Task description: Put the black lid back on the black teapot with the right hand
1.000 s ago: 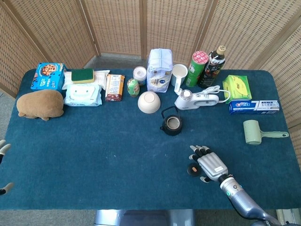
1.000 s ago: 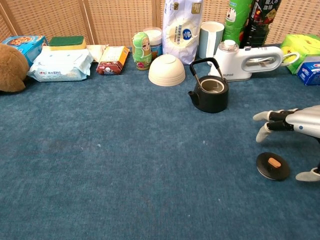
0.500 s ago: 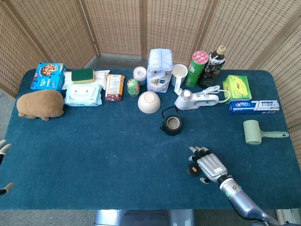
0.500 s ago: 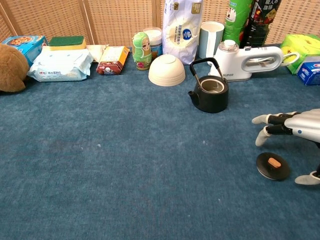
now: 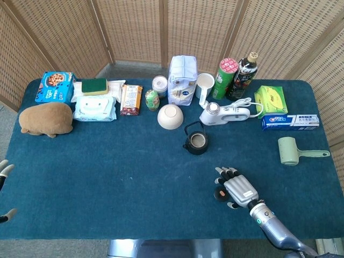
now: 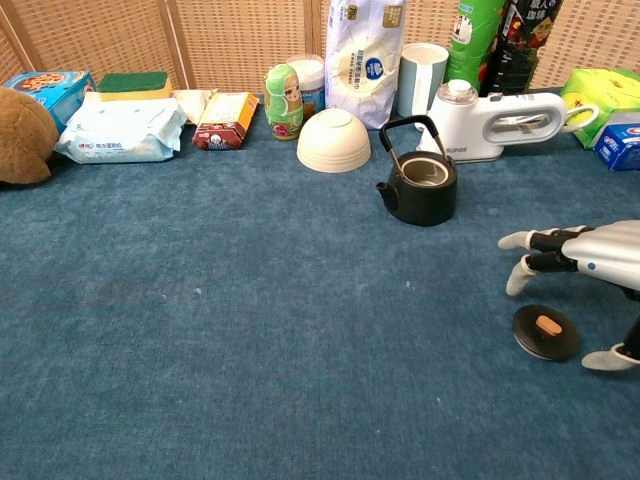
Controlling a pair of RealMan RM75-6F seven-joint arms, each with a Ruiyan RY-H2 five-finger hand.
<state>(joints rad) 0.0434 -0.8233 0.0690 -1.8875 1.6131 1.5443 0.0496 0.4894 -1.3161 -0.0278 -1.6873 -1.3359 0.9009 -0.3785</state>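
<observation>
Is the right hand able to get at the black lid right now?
Probably yes. The right hand is open at table level with its fingers on either side of the black lid, which lies flat on the blue table.

A white bowl (image 5: 170, 116) sits upturned at the far side (a brown plush (image 5: 45, 119) lies far left).

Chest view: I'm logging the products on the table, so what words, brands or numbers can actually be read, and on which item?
"SUPOR": on the white handheld appliance behind the black teapot.
Blue roundel on the tall white bag: characters too small to read.
Wet wipes pack, snack packet, dark bottle: print too blurred to read.
</observation>
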